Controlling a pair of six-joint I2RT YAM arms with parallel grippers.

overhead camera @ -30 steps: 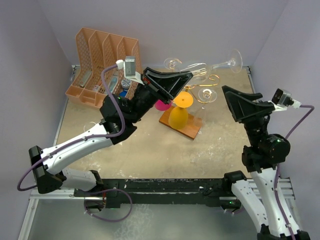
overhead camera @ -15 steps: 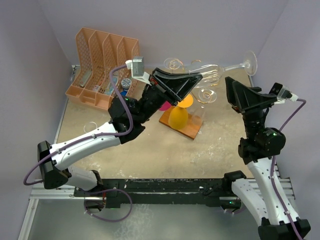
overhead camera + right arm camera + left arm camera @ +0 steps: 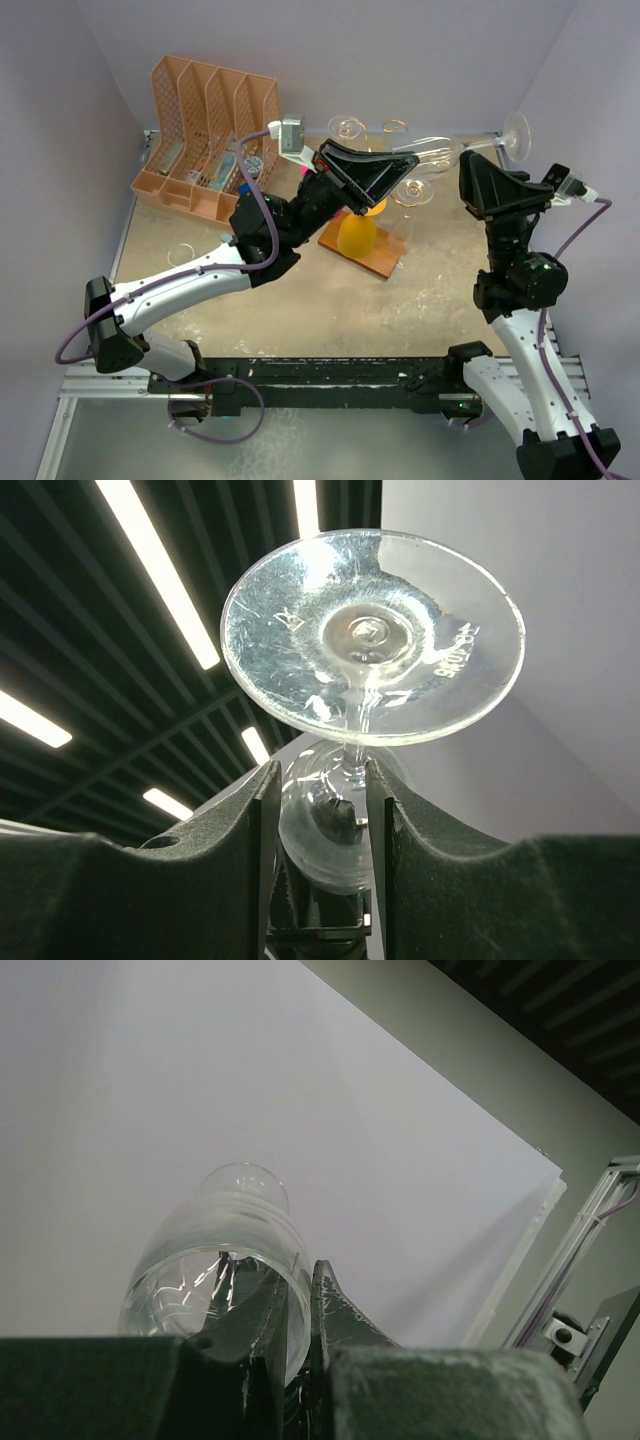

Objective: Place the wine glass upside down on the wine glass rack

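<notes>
The clear wine glass (image 3: 432, 152) lies sideways in the air above the back of the table, its foot (image 3: 515, 131) pointing right. My left gripper (image 3: 400, 166) is shut on the bowl's rim, with one finger (image 3: 335, 1305) outside the glass (image 3: 215, 1280) and the other inside it. My right gripper (image 3: 470, 160) is open, its jaws on either side of the thin stem near the bowl, with gaps on both sides. The wine glass rack (image 3: 408, 190), gold wire on a wooden base (image 3: 372, 256), stands below.
An upturned yellow-orange glass (image 3: 357, 233) and clear glasses (image 3: 347, 127) hang on the rack. The orange file organizer (image 3: 205, 125) stands at the back left. Lavender walls close in the back and both sides.
The left arm has carried the glass rightward and slightly toward the front. The right gripper has risen to the stem, and its jaws have narrowed around it.
</notes>
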